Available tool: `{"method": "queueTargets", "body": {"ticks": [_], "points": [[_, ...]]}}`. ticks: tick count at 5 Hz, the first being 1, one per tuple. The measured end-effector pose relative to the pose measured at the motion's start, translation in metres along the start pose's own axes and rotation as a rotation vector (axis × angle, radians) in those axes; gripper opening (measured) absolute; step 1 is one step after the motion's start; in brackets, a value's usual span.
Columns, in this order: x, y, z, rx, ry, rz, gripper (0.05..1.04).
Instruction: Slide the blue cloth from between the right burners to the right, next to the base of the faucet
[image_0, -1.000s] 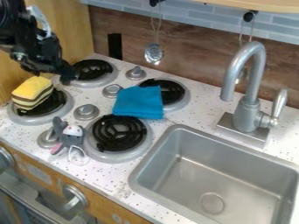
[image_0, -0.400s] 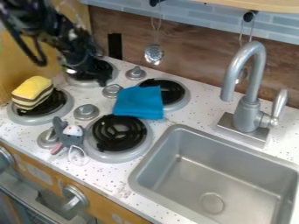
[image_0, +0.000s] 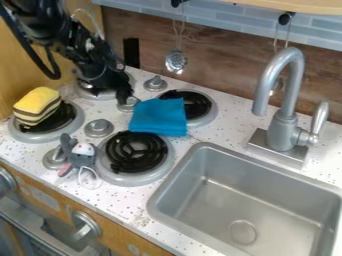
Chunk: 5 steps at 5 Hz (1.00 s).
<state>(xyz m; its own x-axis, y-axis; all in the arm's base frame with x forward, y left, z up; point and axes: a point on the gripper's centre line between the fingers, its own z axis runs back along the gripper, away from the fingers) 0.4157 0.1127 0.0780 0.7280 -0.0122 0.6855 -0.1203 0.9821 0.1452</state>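
The black gripper (image_0: 115, 90) hangs over the back left burner, just left of the blue cloth's upper left corner and near a grey knob. The blue cloth (image_0: 159, 117) lies folded between the knob and the back right burner, partly over that burner. A yellow block with brown and cream striped sides (image_0: 38, 106) rests on the left burner. The grey plush mouse (image_0: 81, 156), with pink and white parts, lies between the front knob and the front burner.
The front burner (image_0: 136, 155) has a black coil. To the right is a metal sink (image_0: 248, 204) with a tall faucet (image_0: 283, 100) behind it. Grey knobs (image_0: 99, 128) stand among the burners. A metal ladle (image_0: 176, 61) hangs on the back wall.
The arm and gripper have moved right, from near the yellow block across the back left burner toward the blue cloth. The cloth, block and mouse have stayed where they were.
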Motion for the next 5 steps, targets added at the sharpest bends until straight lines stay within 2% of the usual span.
{"method": "queueTargets", "body": {"ticks": [1,2,3,4,5], "points": [[-0.005,-0.001,0.000,-0.005,0.015,-0.014,1.009],[-0.008,-0.011,0.000,-0.036,0.038,-0.034,1.009],[0.006,-0.026,0.002,-0.073,0.017,-0.043,1.009],[0.012,-0.041,-0.007,-0.106,0.034,-0.042,1.009],[0.016,-0.051,-0.016,-0.114,0.047,-0.043,1.009]]}}
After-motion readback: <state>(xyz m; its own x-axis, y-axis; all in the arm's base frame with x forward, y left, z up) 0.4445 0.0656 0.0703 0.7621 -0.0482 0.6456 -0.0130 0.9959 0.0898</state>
